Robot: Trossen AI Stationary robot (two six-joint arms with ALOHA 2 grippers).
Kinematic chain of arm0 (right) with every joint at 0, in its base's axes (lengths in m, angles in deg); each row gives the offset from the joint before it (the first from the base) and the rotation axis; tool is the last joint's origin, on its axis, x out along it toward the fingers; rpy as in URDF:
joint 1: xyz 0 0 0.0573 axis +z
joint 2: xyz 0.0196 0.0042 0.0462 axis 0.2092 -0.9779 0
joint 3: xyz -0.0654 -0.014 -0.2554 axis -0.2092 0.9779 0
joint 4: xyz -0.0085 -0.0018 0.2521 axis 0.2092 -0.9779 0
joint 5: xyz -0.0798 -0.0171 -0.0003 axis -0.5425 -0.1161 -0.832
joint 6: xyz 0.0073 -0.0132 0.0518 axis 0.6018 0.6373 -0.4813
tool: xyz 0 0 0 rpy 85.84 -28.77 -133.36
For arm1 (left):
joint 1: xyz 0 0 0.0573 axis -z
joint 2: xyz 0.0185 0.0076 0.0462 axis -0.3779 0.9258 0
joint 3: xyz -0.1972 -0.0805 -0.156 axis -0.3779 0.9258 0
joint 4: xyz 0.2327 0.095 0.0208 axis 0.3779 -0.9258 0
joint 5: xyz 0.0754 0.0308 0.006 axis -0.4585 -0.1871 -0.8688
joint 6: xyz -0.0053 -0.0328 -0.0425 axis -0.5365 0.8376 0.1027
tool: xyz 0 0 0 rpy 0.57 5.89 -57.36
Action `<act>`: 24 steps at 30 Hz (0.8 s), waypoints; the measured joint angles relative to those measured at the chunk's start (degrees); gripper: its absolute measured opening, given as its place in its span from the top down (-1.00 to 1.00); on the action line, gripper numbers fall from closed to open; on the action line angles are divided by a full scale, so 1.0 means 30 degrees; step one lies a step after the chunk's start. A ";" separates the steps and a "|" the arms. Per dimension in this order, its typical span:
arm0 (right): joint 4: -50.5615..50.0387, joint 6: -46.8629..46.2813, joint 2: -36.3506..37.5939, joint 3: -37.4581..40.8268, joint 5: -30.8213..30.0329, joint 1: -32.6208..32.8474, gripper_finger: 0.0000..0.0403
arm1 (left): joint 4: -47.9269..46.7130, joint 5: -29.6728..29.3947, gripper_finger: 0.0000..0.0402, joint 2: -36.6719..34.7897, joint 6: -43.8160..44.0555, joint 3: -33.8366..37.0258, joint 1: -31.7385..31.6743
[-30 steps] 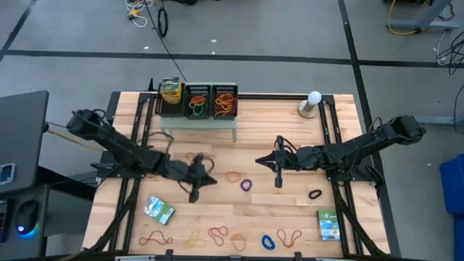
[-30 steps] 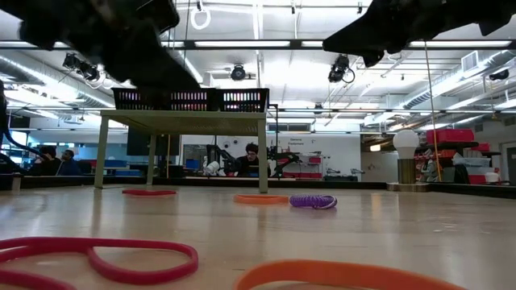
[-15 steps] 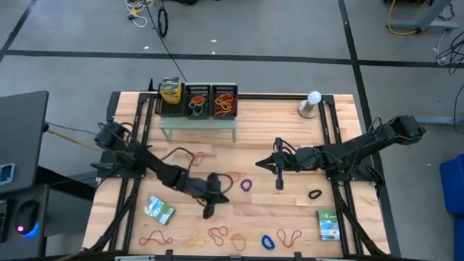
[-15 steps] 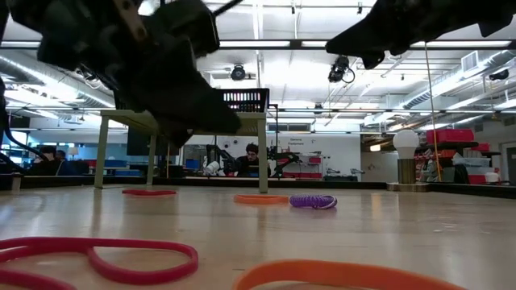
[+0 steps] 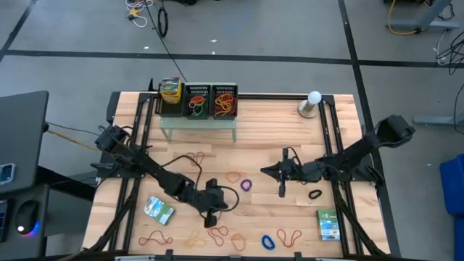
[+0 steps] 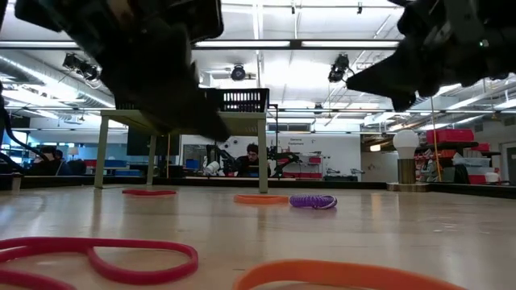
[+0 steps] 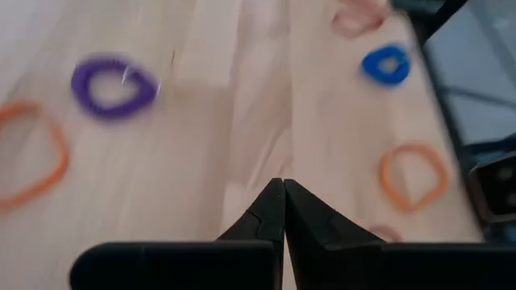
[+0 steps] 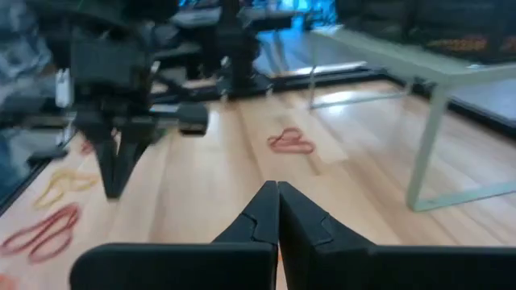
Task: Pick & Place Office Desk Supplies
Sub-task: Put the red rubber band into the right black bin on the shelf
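Rubber-band loops lie flat on the wooden table: a red one [image 5: 194,157], an orange one [image 5: 233,176], a purple one [image 5: 246,185], a black one [image 5: 315,194] and several along the near edge [image 5: 218,233]. Two green-white-blue packets [image 5: 158,210] [image 5: 328,225] lie flat near the front corners. My left gripper [image 5: 210,214] hangs shut above bare wood just near of the orange and purple loops, holding nothing [image 7: 282,187]. My right gripper [image 5: 281,188] is shut and empty [image 8: 274,189], between the purple and black loops.
A pale-green shelf [image 5: 199,123] at the far side carries two black mesh trays [image 5: 210,101] with bands in them and a crayon box [image 5: 170,90]. A light bulb on a base [image 5: 313,101] stands at the far right. Black rails run along both table sides.
My left gripper has swung toward the table's right and near edge and come lower, ending past the orange loop. My right gripper has sunk and shifted slightly toward the near edge. No loop or packet has moved.
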 joint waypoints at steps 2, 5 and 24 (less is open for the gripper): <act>0.1304 -0.0053 -0.0635 0.0379 -0.0891 0.0119 0.98 | -0.1552 -0.0164 0.97 0.0010 0.0570 -0.0365 0.0174; 0.1820 -0.0498 -0.1902 0.0477 -0.1347 0.0278 0.96 | -0.2961 -0.0235 0.97 0.0010 0.1612 -0.0876 0.0501; 0.4478 0.0503 -0.7883 -0.1467 -0.2516 0.0284 0.95 | -1.4720 0.1174 0.59 0.2431 0.8846 -0.8401 0.3749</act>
